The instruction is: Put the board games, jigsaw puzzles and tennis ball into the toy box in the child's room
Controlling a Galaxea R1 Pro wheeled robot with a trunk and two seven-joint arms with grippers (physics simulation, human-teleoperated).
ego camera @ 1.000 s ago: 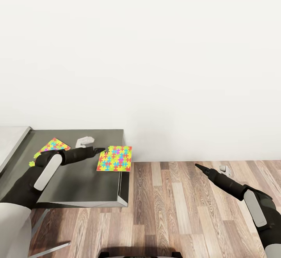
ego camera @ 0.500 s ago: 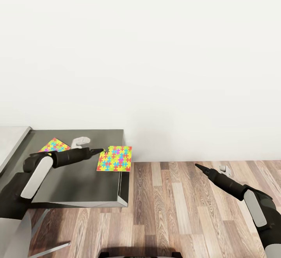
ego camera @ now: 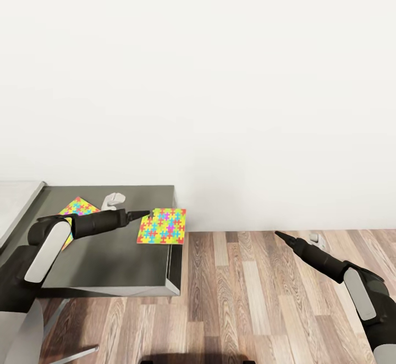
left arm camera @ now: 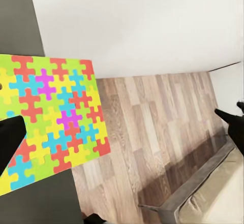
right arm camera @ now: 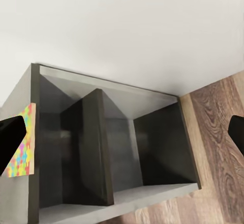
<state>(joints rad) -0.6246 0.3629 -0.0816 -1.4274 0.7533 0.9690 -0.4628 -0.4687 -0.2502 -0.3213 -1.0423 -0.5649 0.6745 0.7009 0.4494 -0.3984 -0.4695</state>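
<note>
Reaching at 3 o'clock, the left fingers (ego camera: 144, 214) touched a puzzle (ego camera: 162, 225); their opening could not be told; both puzzles remained unboxed.

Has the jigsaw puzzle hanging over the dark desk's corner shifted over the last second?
No. The jigsaw puzzle keeps the same overhang past the dark desk's corner; the left gripper sits at its edge.

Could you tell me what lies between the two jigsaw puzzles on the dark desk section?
In the head view, the left arm crosses between the far puzzle and the near puzzle; the small white thing behind it is part of the arm.
</note>
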